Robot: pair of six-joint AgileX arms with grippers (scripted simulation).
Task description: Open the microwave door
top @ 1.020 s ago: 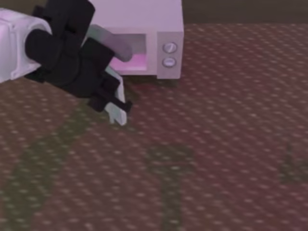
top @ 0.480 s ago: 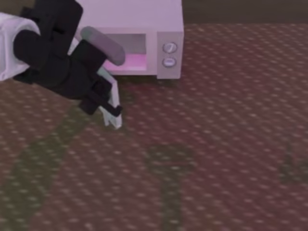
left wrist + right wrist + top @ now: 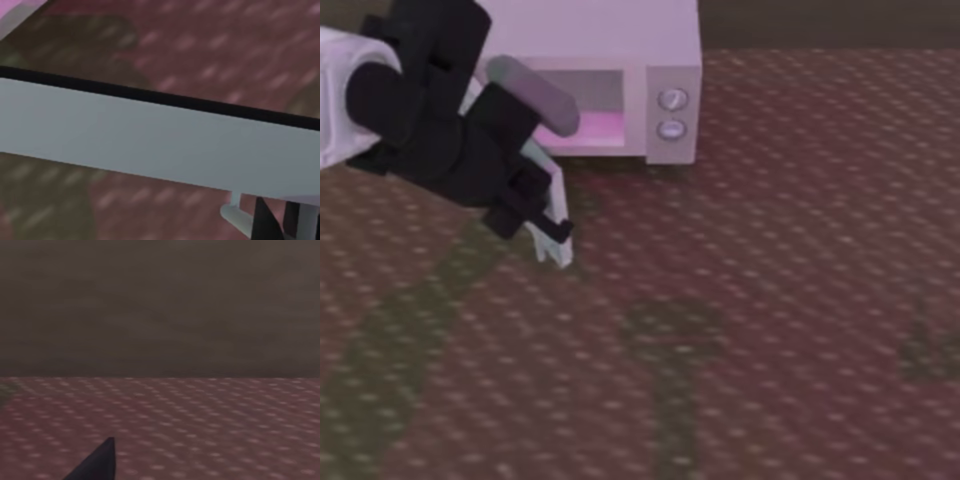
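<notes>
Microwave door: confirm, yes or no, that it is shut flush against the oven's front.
No: the microwave door stands swung outward, leaving the pink-lit cavity exposed.

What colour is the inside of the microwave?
Pink. The open inside of the microwave glows pink along its floor, best seen in the top view.

Dim, even light falls across the table [image 3: 800, 300], with no hard-edged shadows and no glare on its patterned cloth. The brightest spot is the microwave [image 3: 620, 40], whose pale top reads almost white while its open cavity glows pink along the floor. A soft, dark shadow pools on the table just in front of the microwave's base. The two knobs [image 3: 672, 99] catch small highlights. Just left of the microwave, the left arm [image 3: 340, 100] shows a bright white casing against matt black parts. From the left wrist, the microwave door [image 3: 150, 145] is a flat, evenly lit grey band. The right wrist view is murky, its backdrop dull brown.
</notes>
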